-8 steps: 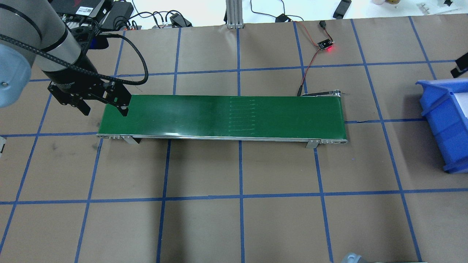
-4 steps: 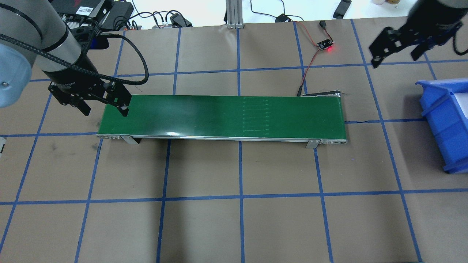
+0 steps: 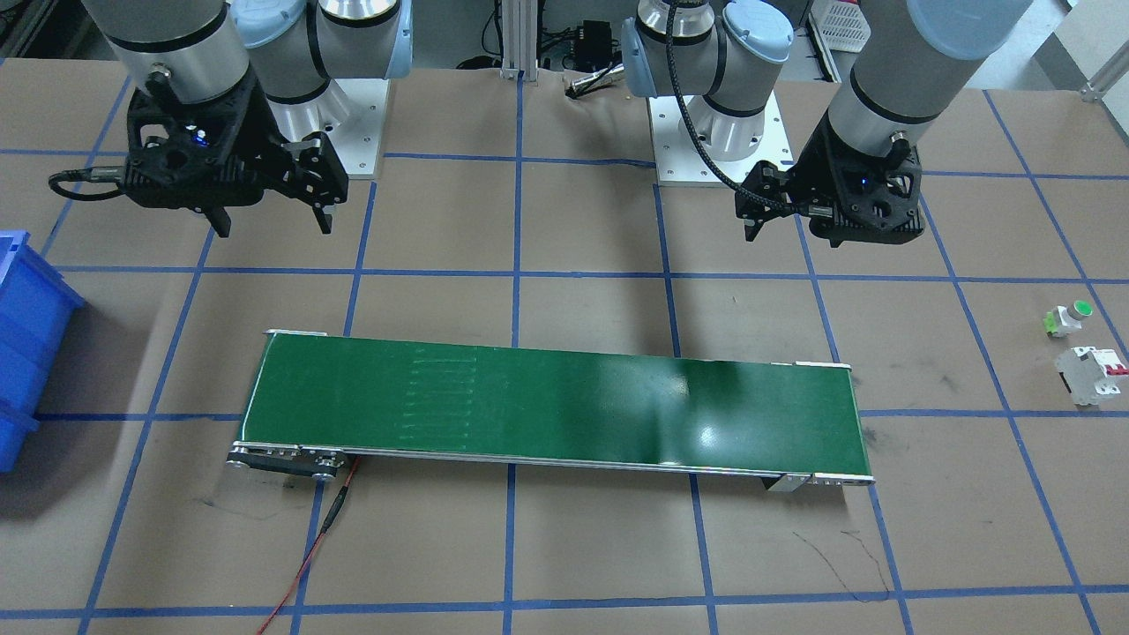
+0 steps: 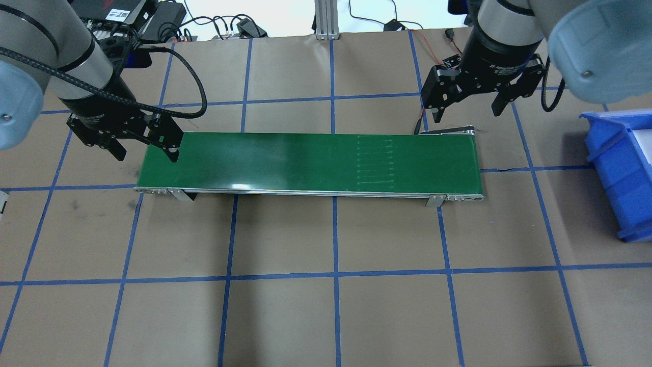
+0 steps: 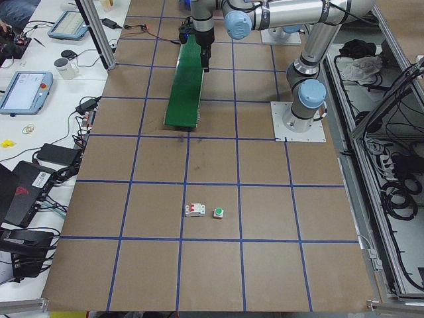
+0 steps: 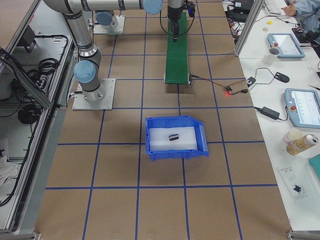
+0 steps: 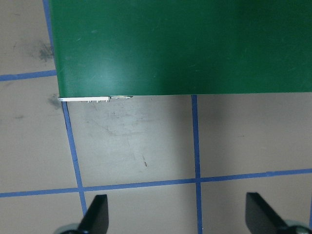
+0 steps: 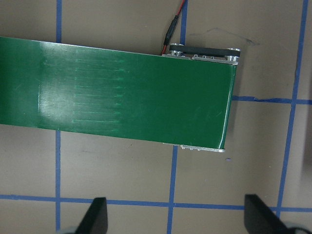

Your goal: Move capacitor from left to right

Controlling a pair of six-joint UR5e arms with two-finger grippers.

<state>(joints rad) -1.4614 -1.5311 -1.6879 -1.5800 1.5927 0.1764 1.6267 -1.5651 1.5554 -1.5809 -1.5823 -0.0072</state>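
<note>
The left gripper (image 4: pixel 147 155) hangs with its jaws spread wide, holding nothing, and the left end of the green conveyor belt (image 4: pixel 305 160) lies well below it, off to one side. The right gripper (image 4: pixel 467 114) is likewise wide open above the belt's other end. The capacitor (image 6: pixel 174 137) lies in the blue bin (image 6: pixel 175 152), well off to the right gripper's outer side.

Built as a silver-grey tubular left arm (image 4: pixel 46 35) and a matching right arm (image 4: pixel 509 20), with rounded pale blue joint caps (image 4: pixel 596 46), a small screw in each. Ends in a matt black two-finger left gripper (image 4: pixel 147 155) and right gripper (image 4: pixel 466 114), with faint white lettering on the collars. Carries a braided black cable (image 4: pixel 202 94). Bolted to square white base plates (image 3: pixel 670 172)
</note>
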